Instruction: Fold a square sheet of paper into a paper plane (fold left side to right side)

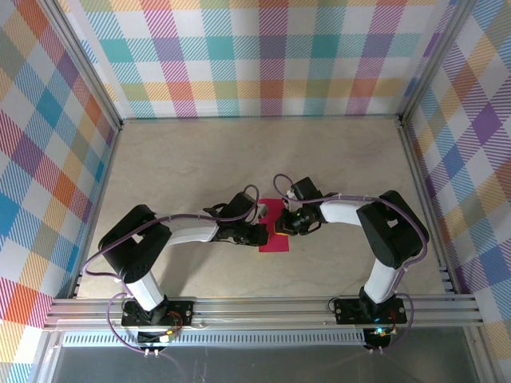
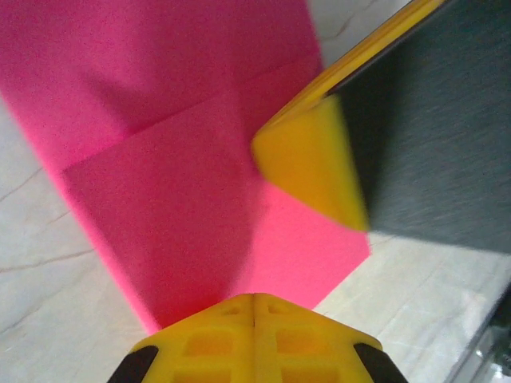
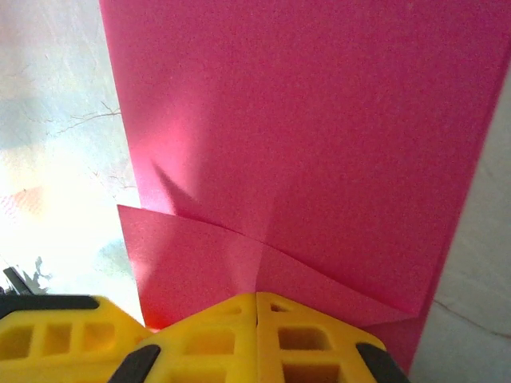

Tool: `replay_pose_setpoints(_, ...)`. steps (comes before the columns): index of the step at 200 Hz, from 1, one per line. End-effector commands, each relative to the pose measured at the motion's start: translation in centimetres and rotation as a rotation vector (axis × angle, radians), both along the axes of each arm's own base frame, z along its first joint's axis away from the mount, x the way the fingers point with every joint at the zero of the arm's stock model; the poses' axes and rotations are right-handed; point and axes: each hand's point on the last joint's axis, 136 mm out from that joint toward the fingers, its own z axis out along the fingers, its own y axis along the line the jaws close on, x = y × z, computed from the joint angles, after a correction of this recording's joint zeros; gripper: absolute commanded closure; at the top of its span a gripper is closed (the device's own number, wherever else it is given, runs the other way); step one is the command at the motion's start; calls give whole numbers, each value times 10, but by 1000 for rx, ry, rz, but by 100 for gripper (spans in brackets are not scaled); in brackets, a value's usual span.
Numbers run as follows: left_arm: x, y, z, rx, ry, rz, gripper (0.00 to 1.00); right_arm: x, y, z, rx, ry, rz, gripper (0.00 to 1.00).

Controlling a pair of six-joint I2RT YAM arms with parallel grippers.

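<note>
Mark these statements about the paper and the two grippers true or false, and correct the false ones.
1. The sheet of paper is magenta-pink. True.
2. The left gripper and the right gripper both have their jaws shut. True.
3. The paper is a flat, uncreased square. False: the right wrist view shows a folded-over flap and creases.
4. The paper lies against the far wall. False: it lies on the table between the two grippers, well short of that wall.
</note>
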Motion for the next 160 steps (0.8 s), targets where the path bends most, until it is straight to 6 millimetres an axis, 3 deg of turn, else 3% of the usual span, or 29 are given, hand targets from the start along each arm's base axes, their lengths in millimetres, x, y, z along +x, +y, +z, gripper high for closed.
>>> replay_pose_setpoints(1,-4,-15,14,-58,7,-63,100,-14,-16,-24,-71,61,-10,99)
replay_pose_setpoints(55,-12,-23,7,-105,50,-79,100,-16,-15,-25,-65,72,-9,100)
replay_pose_setpoints(160,-20,-5,-19,-42,73,-38,100,-20,-19,-32,-91,93,-8,100)
